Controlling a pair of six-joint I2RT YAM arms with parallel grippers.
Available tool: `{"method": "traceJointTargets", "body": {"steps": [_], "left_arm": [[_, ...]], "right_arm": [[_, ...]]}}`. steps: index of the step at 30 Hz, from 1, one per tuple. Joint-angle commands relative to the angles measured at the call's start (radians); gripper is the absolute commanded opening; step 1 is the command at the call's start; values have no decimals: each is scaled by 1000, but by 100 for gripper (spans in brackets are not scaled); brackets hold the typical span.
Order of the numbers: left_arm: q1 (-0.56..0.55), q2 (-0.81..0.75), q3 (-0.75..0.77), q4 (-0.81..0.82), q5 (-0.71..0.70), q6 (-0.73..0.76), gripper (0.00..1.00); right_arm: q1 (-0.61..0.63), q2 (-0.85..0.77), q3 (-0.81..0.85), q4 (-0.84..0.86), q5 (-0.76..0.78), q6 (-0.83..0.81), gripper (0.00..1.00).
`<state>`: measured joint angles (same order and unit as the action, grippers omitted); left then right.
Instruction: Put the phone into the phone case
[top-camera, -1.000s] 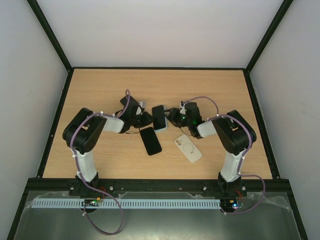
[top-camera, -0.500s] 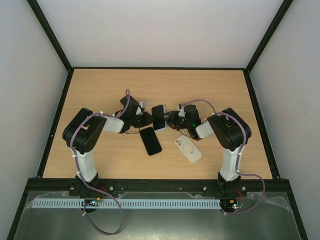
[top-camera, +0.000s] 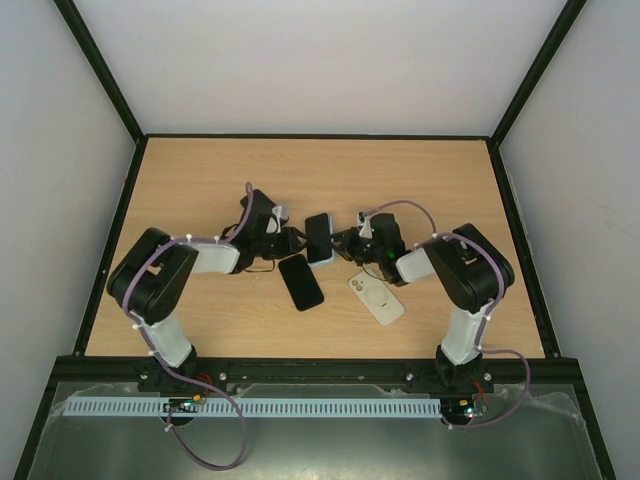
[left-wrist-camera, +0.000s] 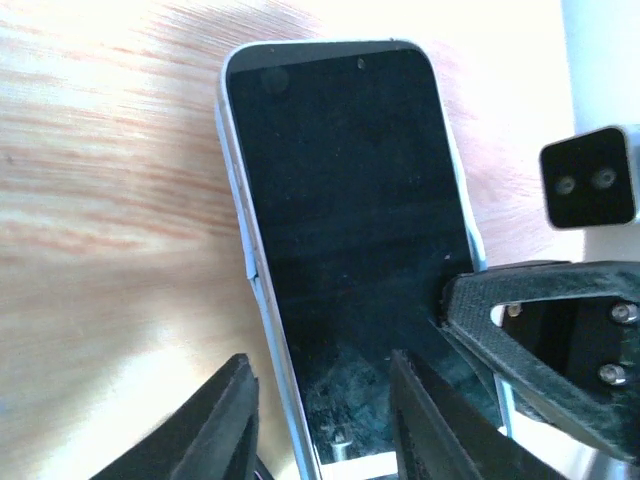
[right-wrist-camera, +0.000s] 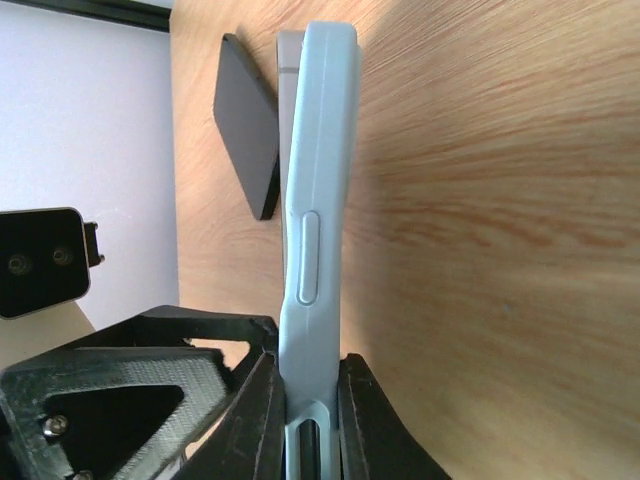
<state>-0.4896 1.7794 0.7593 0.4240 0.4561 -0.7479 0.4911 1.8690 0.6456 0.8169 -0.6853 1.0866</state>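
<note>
**Location.** The black glass-fronted phone (left-wrist-camera: 350, 230) sits partly inside the rim of the pale blue flexible plastic phone case (right-wrist-camera: 318, 200). The pair lies straight ahead of both claws, between them. The far end stands proud of the case. The end nearest the left claw is hidden, so you cannot confirm seating there.

**Right claw** (right-wrist-camera: 308, 385). It is clenched on the case, one finger on the screen side and one on the back, at the long edge just below the side button.

**Left claw** (left-wrist-camera: 322, 405). Its jaws stand apart. One finger is outside the case rim and the other over the screen. No clamping is visible.

**Handling.**
- Treat the phone as a stiff, fairly dense slab with a slick and fragile glass face.
- Expect the case to be light and pliable. Its rim will probably flex outward under pressure, then snap back.
- Take hold at the long edges (never across the screen centre).
- Press at corners, one at a time, with the case pinned.
- Too hard a pinch across the thickness may bow the case and pop the phone out.

**Nearby.** On the light wooden tabletop (top-camera: 200, 170), nearer the arm bases than either claw, lie a second black slab-shaped phone (top-camera: 301, 282) and a cream phone case with a ring on its back (top-camera: 377, 297). Both are clear of the claws.
</note>
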Motion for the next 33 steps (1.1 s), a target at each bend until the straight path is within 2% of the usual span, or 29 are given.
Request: {"method": "traceJointTargets", "body": {"steps": [1,3,9,13,18,24,28,33], "left_arm": [[18,-130,-64,21,60,-41,44],[27,-202,-97,17,78,-59,56],[31,-450,-178,-54,86,-74,79],[32,-617,-242,-88,106,-107,86],[34,-829,-322,-150,143,-150,88],[28,-1002,-423,7,211,-309,87],[24,-1033,-445,37,215,-331,80],[12,-1025,-480,122,235,-385,66]], "right_arm": [[5,-131,-40,38,-10,-31,2],[8,-184,-65,19,-26,-43,2],[82,-367,-143,-24,-31,-65,3],[135,-488,-174,-15,-4,-15,4],[195,-596,-206,52,46,74,4],[263,-626,-230,201,103,184,4],[291,-636,-223,273,129,235,4],[298,-642,-210,277,146,247,5]]}}
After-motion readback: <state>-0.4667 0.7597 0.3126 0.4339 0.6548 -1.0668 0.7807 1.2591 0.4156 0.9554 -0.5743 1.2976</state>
